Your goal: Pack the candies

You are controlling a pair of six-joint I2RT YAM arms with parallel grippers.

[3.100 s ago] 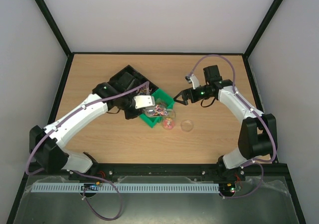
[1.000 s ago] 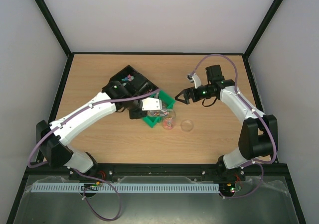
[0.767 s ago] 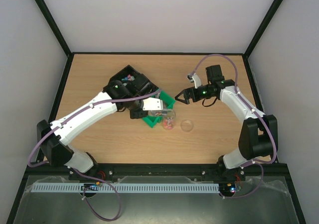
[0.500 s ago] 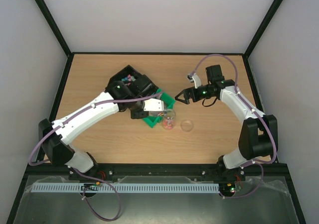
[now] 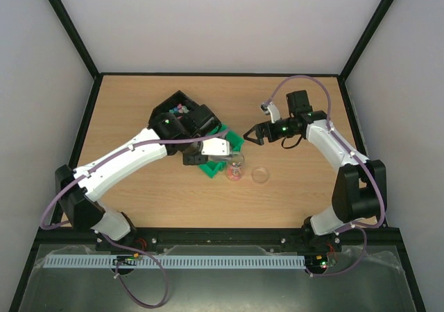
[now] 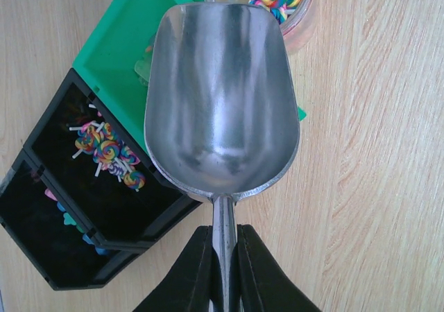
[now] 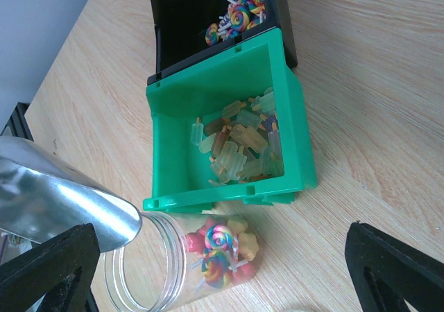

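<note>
My left gripper [image 6: 223,239] is shut on the thin handle of a metal scoop [image 6: 222,97]. The scoop's bowl looks empty, and its lip hangs over the mouth of a clear jar [image 7: 149,270] that stands upright. Inside the jar are candies [image 7: 225,253]: swirl lollipops with pink and yellow pieces. Just behind the jar, a green bin [image 7: 215,202] holds pale ice-lolly-shaped candies [image 7: 239,142]. My right gripper [image 5: 248,136] hovers open to the right of the green bin, with nothing between its fingers.
Black bins [image 6: 41,139] behind the green one hold swirl lollipops [image 6: 107,156] and small blue and pink sweets. A clear round lid [image 5: 260,175] lies on the wood to the right of the jar. Black frame rails edge the table.
My left arm has carried the scoop to the right, from over the green bin to the jar's mouth. The right arm has not moved.
</note>
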